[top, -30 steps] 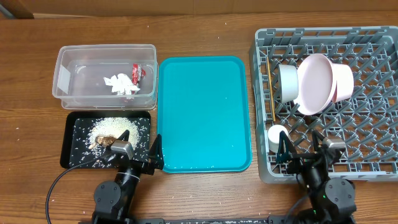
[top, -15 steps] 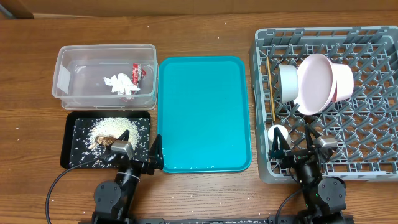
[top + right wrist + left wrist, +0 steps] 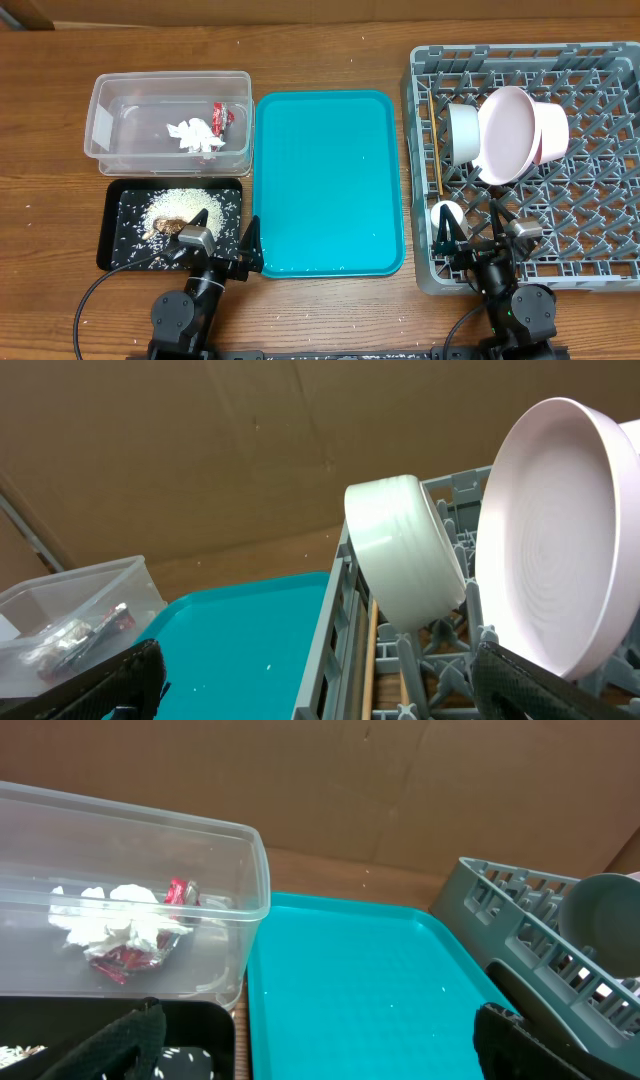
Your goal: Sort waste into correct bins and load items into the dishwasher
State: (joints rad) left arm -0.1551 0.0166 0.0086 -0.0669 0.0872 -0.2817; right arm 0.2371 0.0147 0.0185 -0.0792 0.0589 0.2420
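The right fingers (image 3: 110,680) have shifted left since a second ago, beside the small white cup (image 3: 447,210), spread wide and empty. Ahead of them a smooth white bowl (image 3: 405,550) and round pale pink plate (image 3: 560,530) lean in the latticed grey rack (image 3: 600,240). The left fingers (image 3: 125,1040) are wide too, unmoved.

The rear bowl (image 3: 553,135) sits partly hidden behind the plate (image 3: 505,135).

The clear rectangular plastic tub (image 3: 258,880) is glossy; the crumpled white tissue (image 3: 115,915) inside looks papery. The teal plastic tray (image 3: 328,180) is smooth, faintly shiny. The grey lattice plastic rack (image 3: 415,150) is matt, the round pale pink plate (image 3: 560,530) smooth, the brown wooden table (image 3: 330,50) grained.
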